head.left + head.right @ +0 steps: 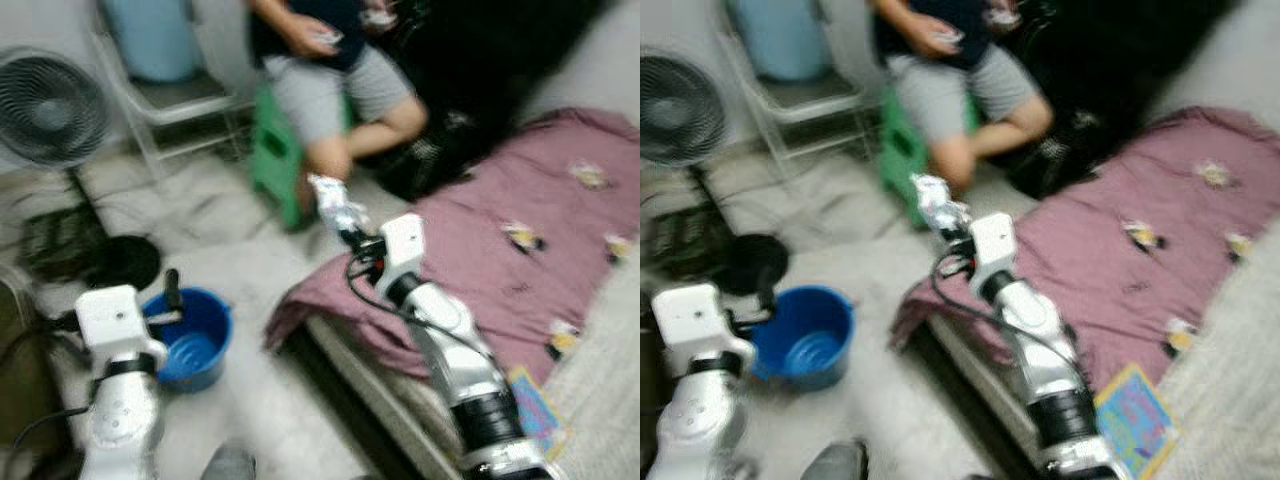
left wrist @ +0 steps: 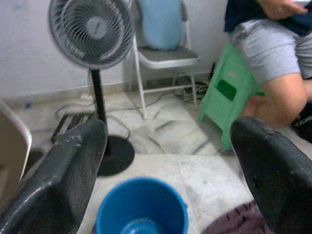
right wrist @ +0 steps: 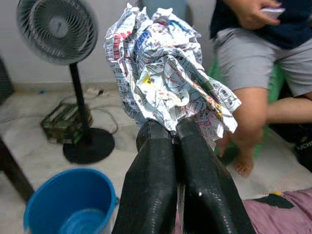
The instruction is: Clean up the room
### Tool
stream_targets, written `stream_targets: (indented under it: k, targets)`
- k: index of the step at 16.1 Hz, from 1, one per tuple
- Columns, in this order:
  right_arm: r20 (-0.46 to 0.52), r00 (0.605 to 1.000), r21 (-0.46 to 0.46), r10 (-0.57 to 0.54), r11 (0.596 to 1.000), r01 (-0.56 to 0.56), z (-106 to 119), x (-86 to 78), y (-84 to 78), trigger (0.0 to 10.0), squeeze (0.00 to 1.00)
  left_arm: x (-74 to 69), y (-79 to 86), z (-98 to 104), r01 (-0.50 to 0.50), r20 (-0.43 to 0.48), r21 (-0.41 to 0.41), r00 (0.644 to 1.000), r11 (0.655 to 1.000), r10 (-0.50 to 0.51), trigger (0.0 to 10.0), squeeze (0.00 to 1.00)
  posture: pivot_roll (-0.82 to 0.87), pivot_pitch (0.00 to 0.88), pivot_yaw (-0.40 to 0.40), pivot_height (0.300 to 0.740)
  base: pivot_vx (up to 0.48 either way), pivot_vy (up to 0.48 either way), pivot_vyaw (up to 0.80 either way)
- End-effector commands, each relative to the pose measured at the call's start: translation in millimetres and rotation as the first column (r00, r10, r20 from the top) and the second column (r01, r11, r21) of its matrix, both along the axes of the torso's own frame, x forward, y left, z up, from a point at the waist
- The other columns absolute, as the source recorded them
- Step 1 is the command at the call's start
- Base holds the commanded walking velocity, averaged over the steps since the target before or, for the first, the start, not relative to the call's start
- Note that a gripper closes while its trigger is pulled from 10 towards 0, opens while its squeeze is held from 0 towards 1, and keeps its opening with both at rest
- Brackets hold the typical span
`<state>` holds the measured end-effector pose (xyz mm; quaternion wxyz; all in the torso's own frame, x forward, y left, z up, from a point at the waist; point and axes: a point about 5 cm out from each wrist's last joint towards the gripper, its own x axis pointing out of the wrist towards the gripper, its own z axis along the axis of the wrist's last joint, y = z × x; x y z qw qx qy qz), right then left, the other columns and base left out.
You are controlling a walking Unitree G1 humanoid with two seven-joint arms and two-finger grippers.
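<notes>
My right gripper is shut on a crumpled ball of printed newspaper, held up over the corner of the bed. In the left eye view the same paper ball sits at the tip of my right arm, near the purple blanket. A blue bucket stands on the floor to the left of the bed. My left gripper is open with nothing between its fingers, hovering just above and beside the blue bucket. Small printed motifs are on the blanket.
A person sits on a green stool just beyond the bed corner, close to my right gripper. A standing fan and a white folding chair stand at the back left. A colourful booklet lies on the bed's near edge.
</notes>
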<state>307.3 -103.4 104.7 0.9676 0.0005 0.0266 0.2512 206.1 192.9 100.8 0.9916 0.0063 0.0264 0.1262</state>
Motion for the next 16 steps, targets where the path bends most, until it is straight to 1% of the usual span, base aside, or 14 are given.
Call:
stream_targets:
  k: [1, 5, 7, 9, 11, 12, 13, 15, 16]
  targets:
    - [0.006, 1.0, 0.001, 0.011, 1.0, -0.011, 2, 2.3, 2.4, 10.0, 0.0, 0.3, 1.6, 2, -0.008, 0.01, 0.015, 1.0, 1.0, 0.008, 10.0, 0.0, 0.09, 0.01, -0.133, 0.74, 0.0, 0.0, 0.8]
    - [0.01, 1.0, 0.001, 0.025, 1.0, -0.025, 3, 4.7, 5.4, 10.0, 0.0, -2.3, -0.4, 2, -0.018, 0.018, 0.012, 1.0, 1.0, 0.017, 10.0, 0.0, 0.09, 0.004, -0.136, 0.74, 0.0, 0.0, 0.8]
    - [0.013, 0.999, -0.002, 0.03, 1.0, -0.03, 2, 4.4, 6.5, 10.0, 0.0, -1.0, -0.6, 1, -0.01, 0.021, 0.007, 1.0, 1.0, 0.01, 10.0, 0.0, 0.09, 0.0, -0.134, 0.74, 0.0, 0.0, 0.8]
    - [0.012, 0.999, 0.001, 0.03, 1.0, -0.03, 1, 4.0, 6.5, 10.0, 0.0, 1.8, -1.0, 2, -0.01, 0.028, 0.009, 1.0, 1.0, 0.01, 10.0, 0.0, 0.09, 0.0, -0.151, 0.74, 0.0, 0.0, 0.71]
    - [0.004, 0.999, 0.001, 0.035, 0.999, -0.035, 0, 6.2, 6.4, 10.0, 0.0, 4.9, -1.1, 2, -0.029, 0.043, 0.005, 0.999, 1.0, 0.029, 10.0, 0.0, 0.1, 0.0, -0.184, 0.74, 0.0, 0.0, 0.0]
    - [0.005, 0.998, -0.013, 0.063, 0.998, -0.063, 1, 8.0, 9.4, 10.0, 0.0, 6.5, -1.9, 2, -0.043, 0.055, -0.006, 0.998, 0.999, 0.044, 10.0, 0.0, 0.1, 0.0, -0.208, 0.74, 0.0, 0.0, 0.0]
    - [0.007, 0.997, -0.019, 0.074, 0.997, -0.074, 2, 8.7, 11.0, 10.0, 0.0, 7.0, -2.4, 1, -0.047, 0.058, -0.012, 0.997, 0.999, 0.048, 10.0, 0.0, 0.09, 0.0, -0.212, 0.74, 0.0, 0.0, 0.0]
    - [0.027, 0.995, -0.039, 0.094, 0.995, -0.093, 6, 9.4, 14.0, 10.0, 0.0, 9.4, -4.5, -1, -0.052, 0.057, -0.02, 0.997, 0.998, 0.053, 10.0, 0.0, 0.07, 0.0, -0.208, 0.74, 0.0, 0.0, 0.0]
    - [0.045, 0.997, -0.045, 0.062, 0.997, -0.06, 8, 9.1, 8.7, 10.0, 0.0, 17.8, -8.5, -1, -0.017, 0.061, -0.025, 0.998, 1.0, 0.019, 10.0, 0.0, 0.02, 0.0, -0.168, 0.74, 0.0, 0.0, 0.0]
